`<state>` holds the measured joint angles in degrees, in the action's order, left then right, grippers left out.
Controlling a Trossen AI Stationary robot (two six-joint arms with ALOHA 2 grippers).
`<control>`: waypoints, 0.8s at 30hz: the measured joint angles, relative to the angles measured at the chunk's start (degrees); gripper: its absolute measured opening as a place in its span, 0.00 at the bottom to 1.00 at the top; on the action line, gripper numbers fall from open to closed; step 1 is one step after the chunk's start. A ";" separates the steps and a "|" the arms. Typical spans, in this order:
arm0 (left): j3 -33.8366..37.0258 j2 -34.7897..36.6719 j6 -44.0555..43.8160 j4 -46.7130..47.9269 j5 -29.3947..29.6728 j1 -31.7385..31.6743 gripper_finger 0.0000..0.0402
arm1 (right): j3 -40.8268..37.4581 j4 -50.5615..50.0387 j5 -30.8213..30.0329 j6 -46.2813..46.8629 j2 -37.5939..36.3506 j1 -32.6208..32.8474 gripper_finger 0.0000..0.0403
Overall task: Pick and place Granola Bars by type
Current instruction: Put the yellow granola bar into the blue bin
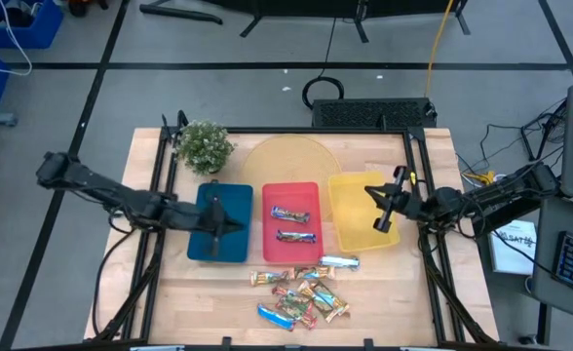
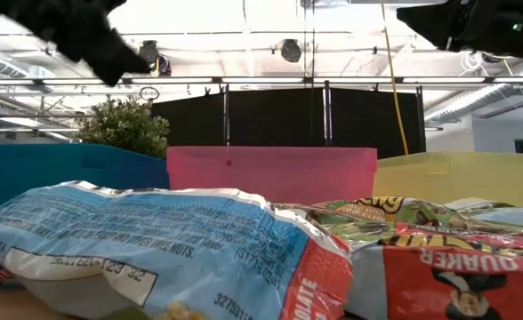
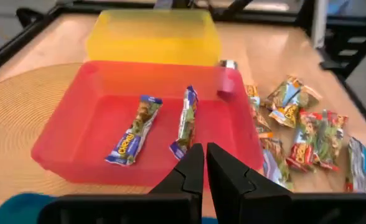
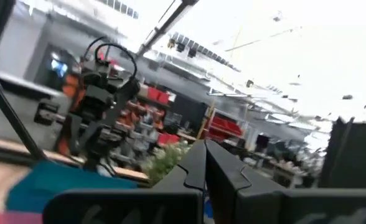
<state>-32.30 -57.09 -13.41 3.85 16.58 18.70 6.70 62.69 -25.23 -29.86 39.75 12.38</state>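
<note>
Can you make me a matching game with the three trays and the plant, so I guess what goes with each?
Things:
1. red tray
2. yellow tray
3. blue tray
4. potted plant

Clues:
A. the left gripper hangs over it
B. stands at the table's back corner, on the left arm's side
C. two granola bars lie inside
D. the right gripper hangs over it

Pairs: 1-C, 2-D, 3-A, 4-B

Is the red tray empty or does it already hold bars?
Not empty: the red tray holds two granola bars, lying side by side.
</note>
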 joint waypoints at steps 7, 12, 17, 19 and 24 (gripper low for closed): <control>-18.16 -15.90 -1.75 16.35 1.79 2.71 0.07 | 0.00 -1.14 -0.02 8.30 0.13 0.11 0.00; -23.77 -24.59 -1.79 18.21 -1.99 5.52 0.07 | 0.00 -5.61 -0.02 12.70 0.15 0.11 0.00; -26.24 -32.75 -1.98 17.59 -4.96 8.84 0.18 | 0.00 -5.87 -0.02 13.31 0.13 0.11 0.00; -26.46 -35.54 -3.98 16.67 -5.61 9.75 0.26 | 0.00 -5.58 -0.02 11.93 0.13 0.11 0.00; -26.50 -41.32 -6.72 15.93 -2.76 9.85 0.48 | 0.00 -5.54 -0.02 10.27 0.10 0.11 0.00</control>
<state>-58.81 -98.41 -20.13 19.78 13.82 28.55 6.70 57.16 -25.26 -19.60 39.86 12.49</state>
